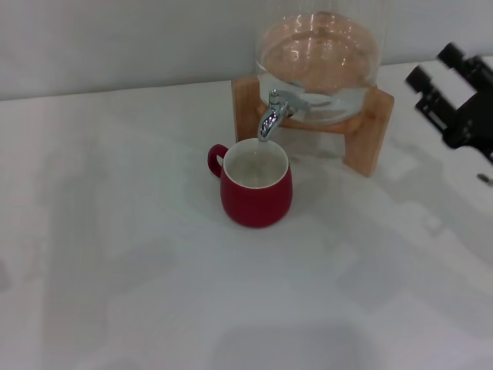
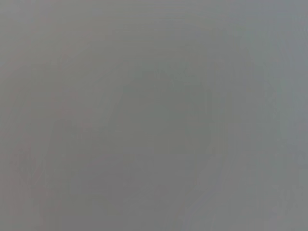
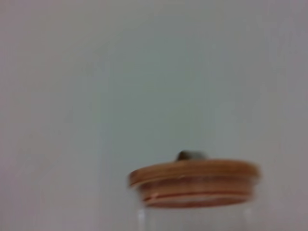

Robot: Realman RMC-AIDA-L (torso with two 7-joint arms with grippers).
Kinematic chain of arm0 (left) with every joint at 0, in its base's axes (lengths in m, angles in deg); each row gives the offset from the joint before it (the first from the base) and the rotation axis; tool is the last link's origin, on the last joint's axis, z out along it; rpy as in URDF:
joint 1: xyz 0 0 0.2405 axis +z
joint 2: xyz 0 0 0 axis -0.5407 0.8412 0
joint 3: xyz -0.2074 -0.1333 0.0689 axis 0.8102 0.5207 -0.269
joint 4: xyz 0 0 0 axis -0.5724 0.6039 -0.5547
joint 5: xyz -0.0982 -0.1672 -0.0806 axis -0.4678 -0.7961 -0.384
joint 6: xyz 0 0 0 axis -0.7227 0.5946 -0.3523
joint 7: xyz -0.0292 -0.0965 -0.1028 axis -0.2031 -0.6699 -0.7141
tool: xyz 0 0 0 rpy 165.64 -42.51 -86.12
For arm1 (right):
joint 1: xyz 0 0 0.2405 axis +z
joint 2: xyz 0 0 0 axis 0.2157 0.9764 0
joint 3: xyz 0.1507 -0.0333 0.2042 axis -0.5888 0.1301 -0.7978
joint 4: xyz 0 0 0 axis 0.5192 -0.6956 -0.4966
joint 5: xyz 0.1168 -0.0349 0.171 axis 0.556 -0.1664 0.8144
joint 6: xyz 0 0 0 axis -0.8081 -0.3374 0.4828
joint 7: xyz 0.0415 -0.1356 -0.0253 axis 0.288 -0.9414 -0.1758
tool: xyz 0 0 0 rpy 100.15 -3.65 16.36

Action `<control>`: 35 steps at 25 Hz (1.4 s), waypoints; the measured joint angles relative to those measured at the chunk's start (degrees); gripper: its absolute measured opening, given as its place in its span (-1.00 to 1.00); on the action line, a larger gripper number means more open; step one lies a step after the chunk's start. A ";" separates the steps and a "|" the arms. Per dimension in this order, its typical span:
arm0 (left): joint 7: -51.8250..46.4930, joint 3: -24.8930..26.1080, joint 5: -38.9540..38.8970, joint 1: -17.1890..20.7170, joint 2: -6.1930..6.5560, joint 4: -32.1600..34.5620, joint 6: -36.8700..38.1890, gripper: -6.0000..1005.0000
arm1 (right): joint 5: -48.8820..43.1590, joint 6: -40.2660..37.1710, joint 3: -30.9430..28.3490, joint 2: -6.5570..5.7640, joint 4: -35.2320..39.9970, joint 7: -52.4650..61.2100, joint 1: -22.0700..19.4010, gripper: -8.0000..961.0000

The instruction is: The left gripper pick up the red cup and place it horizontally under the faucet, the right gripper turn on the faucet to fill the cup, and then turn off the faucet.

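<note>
On the white table (image 1: 115,270) against a pale wall, the red cup (image 1: 256,186) stands upright under the faucet (image 1: 271,114); the right tool (image 1: 439,83), fingers apart, hovers well right.

Soft even light, head view hazy; faint shadows on table (image 1: 139,293) at 6 o'clock. Left wrist view blank grey. Wooden lid (image 3: 194,183) blurred.

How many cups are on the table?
1. The red cup stands upright on the white table, right under the faucet of the glass jar. No other cup shows in any view.
</note>
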 joint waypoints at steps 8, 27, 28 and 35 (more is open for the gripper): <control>-0.24 0.76 0.06 -0.70 -0.01 0.23 -0.17 0.52 | -4.29 -1.79 4.70 -0.09 1.54 -0.20 0.60 0.32; -0.38 0.40 1.49 -1.41 -0.24 0.26 -0.19 0.52 | -7.88 -11.20 7.77 0.28 2.86 -0.76 6.04 0.32; -0.38 0.37 1.50 -1.41 -0.24 0.27 -0.19 0.52 | -7.99 -11.46 7.78 0.28 2.86 -0.85 6.18 0.32; -0.38 0.32 1.82 -1.41 -0.23 0.25 -0.19 0.52 | -8.23 -13.49 9.10 0.36 2.92 -0.99 7.48 0.32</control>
